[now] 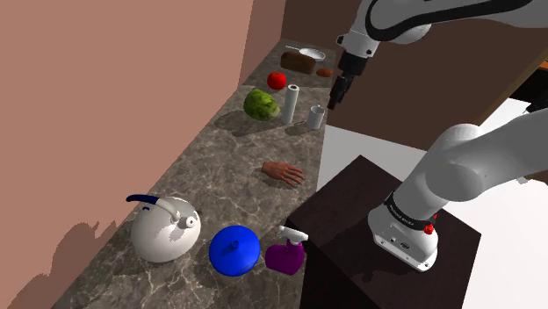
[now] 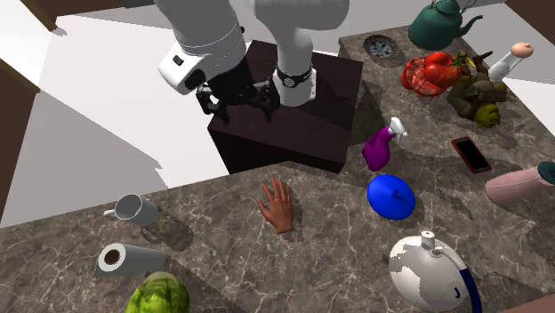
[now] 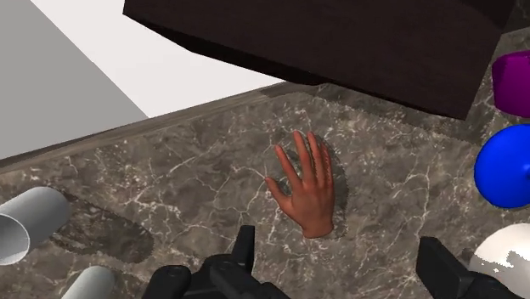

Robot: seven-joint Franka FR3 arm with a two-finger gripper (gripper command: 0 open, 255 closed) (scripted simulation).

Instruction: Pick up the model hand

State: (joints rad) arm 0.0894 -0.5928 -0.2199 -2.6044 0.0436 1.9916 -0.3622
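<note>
The pick-up has not begun in any real sense: the model hand (image 2: pixel 277 206) lies flat and untouched on the dark marbled surface (image 2: pixel 222 258), palm down with its fingers spread toward the edge that borders the stand (image 2: pixel 298 133). It sits close to that edge, about midway along it. The white mug (image 2: pixel 133 210) is well apart on one side, and the purple spray bottle (image 2: pixel 381 147) and a blue domed lid (image 2: pixel 391 196) are on the other. The robot's hand (image 3: pixel 338 246) is wide open and holds nothing. In the wrist view its two black fingers stand far apart with the model hand ahead of them and roughly between their lines, and neither finger touches it. In the shoulder view it hangs well above the surface, so I judge the aiming to be roughly done. What is left is the descent, straddling the palm or wrist, closing and lifting. The model hand lies low and flat, so I expect the fingers must come almost to the surface to get a hold. As for writing, a short line of dark lettering (image 1: pixel 402 213) runs along the arm's lowest white link, too small to read. No label or brand can be made out on the bottle, the lid, the mug or the white kettle (image 2: pixel 431 271).
</note>
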